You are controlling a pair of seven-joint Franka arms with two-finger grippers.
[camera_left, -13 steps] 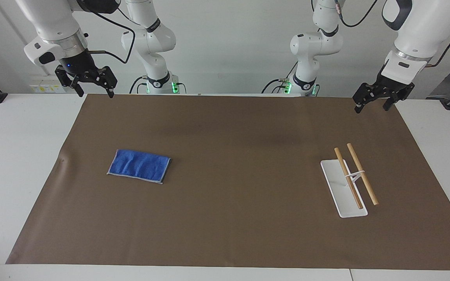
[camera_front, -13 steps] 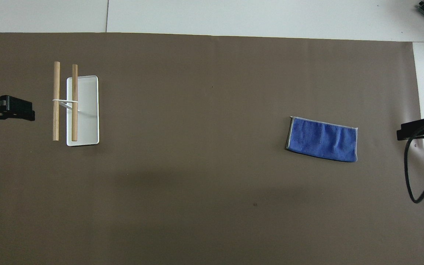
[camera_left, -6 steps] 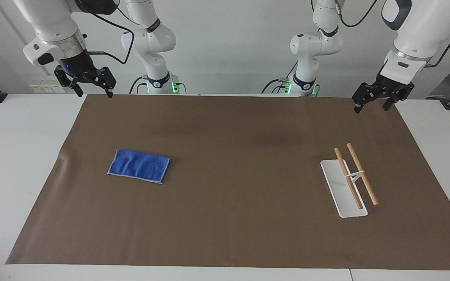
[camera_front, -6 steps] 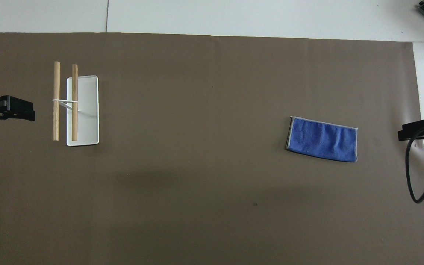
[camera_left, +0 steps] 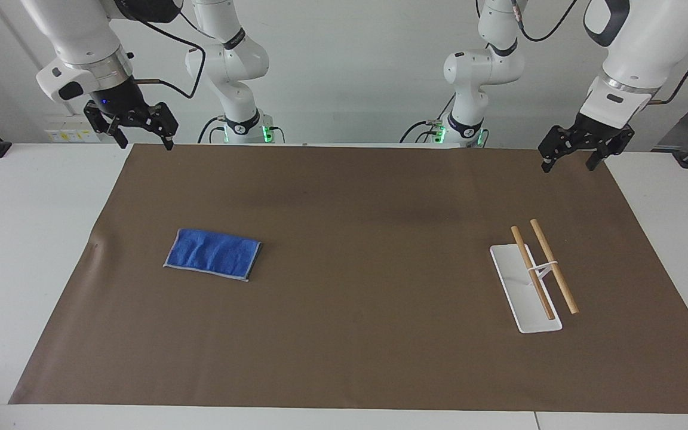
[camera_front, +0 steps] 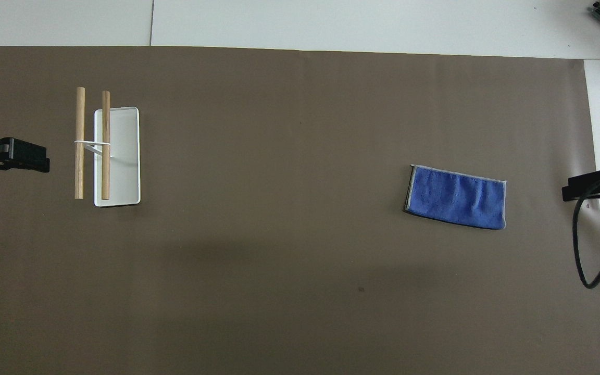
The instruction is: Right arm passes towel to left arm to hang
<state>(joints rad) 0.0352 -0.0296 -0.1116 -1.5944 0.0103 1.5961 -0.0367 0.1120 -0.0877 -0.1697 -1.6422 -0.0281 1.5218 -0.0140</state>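
Lying flat on the brown mat point(camera_left: 356, 286), the blue terry towel point(camera_left: 212, 254); both pincers gape, empty.

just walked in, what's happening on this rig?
Nothing is being handled yet. The blue towel lies flat on the brown mat, toward the right arm's end. The rack, two wooden bars on a white base, stands toward the left arm's end. The right end effector and left end effector both hover open and empty over the mat's opposite ends.
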